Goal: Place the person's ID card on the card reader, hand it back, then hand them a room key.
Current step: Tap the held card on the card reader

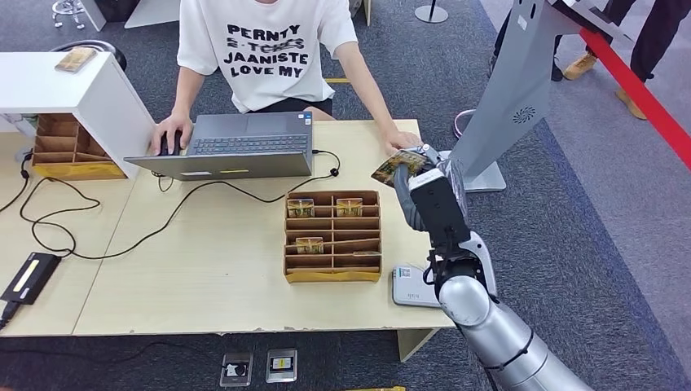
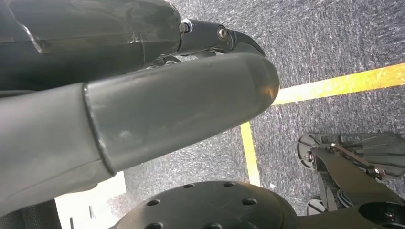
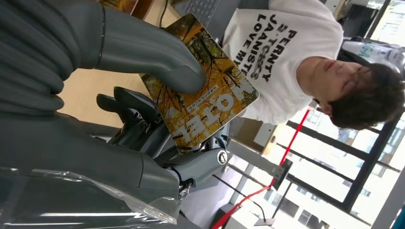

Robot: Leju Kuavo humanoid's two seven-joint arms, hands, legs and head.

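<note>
Room key (image 3: pixel 205 98): yellow-orange autumn foliage print, white lettering. Right hand (image 3: pixel 143 119): grey thumb, darker fingers. Table (image 1: pixel 212 269): pale wood. Card rack (image 1: pixel 332 236): brown. Laptop (image 1: pixel 232 145): grey. Card reader (image 1: pixel 411 287): light grey. T-shirt (image 1: pixel 265 49): white, black lettering. Carpet (image 1: pixel 603 212): grey. Barrier strap (image 1: pixel 644 96): red.

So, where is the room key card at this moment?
The room key card is held in the robot's right hand, raised over the table's far right corner, close to the person's hand and beyond the wooden card organizer.

Card reader (image 1: pixel 411 287) right of organizer (image 1: pixel 332 236); laptop (image 1: pixel 236 145) behind, apparently apart.
</note>
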